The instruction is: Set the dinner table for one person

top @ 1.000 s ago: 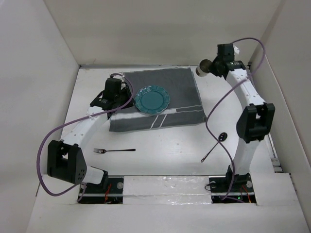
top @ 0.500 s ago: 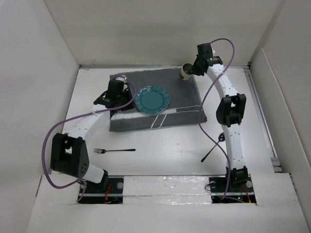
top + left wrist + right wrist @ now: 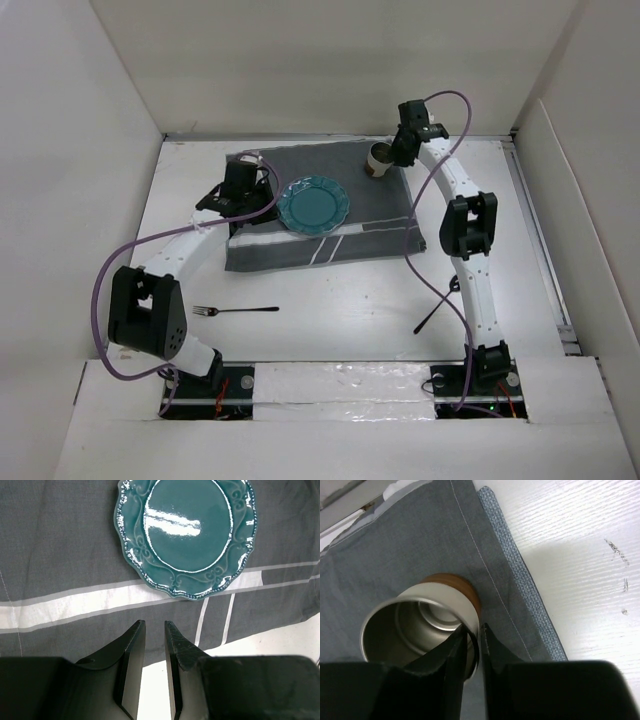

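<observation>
A teal plate [image 3: 313,206] [image 3: 187,530] lies on the grey striped cloth [image 3: 370,200] [image 3: 60,540] spread on the white dinner table [image 3: 330,300]. A metal cup [image 3: 379,160] [image 3: 415,625] with a brown base stands upright on the cloth's far right corner. My right gripper [image 3: 388,155] [image 3: 472,627] straddles its rim, one finger inside and one outside, jaws slightly parted with a thin gap beside the wall. Left of the plate, my left gripper [image 3: 243,203] [image 3: 154,624] hovers above the cloth, narrowly open and empty.
A fork [image 3: 235,310] lies on the table in front of the cloth, at the left. A dark spoon [image 3: 430,318] lies at the front right, partly hidden behind the right arm. White walls enclose the table on three sides.
My right arm swung left with the cup, from beyond the cloth's edge onto its far right corner, and its jaws have loosened on the rim. The left gripper barely shifted.
</observation>
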{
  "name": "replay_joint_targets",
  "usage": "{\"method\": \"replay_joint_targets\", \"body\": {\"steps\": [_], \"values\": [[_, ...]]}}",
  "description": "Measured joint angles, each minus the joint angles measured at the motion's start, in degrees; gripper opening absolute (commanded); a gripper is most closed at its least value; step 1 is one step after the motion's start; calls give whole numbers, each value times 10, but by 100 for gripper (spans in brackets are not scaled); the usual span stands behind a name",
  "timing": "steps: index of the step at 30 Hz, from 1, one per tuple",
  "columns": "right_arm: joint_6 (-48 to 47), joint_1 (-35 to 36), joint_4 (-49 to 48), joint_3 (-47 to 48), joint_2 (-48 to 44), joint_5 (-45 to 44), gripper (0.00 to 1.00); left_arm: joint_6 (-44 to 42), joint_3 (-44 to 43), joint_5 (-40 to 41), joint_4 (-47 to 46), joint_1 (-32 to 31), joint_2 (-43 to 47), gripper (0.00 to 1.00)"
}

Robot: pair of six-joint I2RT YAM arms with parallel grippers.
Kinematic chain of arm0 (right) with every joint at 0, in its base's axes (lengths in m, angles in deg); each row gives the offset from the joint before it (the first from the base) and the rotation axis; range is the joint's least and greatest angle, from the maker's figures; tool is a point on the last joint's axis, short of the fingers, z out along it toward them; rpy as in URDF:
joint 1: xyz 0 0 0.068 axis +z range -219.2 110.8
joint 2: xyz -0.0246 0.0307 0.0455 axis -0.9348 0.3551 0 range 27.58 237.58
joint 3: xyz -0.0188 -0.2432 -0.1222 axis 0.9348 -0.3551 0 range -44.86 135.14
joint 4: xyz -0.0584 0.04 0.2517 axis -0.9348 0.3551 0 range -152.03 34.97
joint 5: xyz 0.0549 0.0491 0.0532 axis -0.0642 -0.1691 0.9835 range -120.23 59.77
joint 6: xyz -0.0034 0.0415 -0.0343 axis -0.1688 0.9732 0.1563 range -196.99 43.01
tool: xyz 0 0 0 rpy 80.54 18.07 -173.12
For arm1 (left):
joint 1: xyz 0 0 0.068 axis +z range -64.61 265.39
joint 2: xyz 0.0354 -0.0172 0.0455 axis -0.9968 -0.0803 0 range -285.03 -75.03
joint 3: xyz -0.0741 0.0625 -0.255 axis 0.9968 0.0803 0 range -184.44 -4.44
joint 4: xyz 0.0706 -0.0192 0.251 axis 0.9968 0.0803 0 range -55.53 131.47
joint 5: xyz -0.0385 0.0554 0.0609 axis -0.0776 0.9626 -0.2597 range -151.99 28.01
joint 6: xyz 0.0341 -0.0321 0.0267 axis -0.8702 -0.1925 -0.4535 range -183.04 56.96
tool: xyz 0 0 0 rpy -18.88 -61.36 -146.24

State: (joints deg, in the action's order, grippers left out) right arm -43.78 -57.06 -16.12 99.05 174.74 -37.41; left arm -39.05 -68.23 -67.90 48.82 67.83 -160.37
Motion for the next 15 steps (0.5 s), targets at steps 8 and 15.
{"method": "replay_joint_targets", "body": {"steps": [8,15], "values": [[17,-8,-14,1,-7,43,54,1,-22,7,7,0,-9,20],[26,-42,-56,-51,-124,121,39,-3,-99,29,22,0,-8,19]]}}
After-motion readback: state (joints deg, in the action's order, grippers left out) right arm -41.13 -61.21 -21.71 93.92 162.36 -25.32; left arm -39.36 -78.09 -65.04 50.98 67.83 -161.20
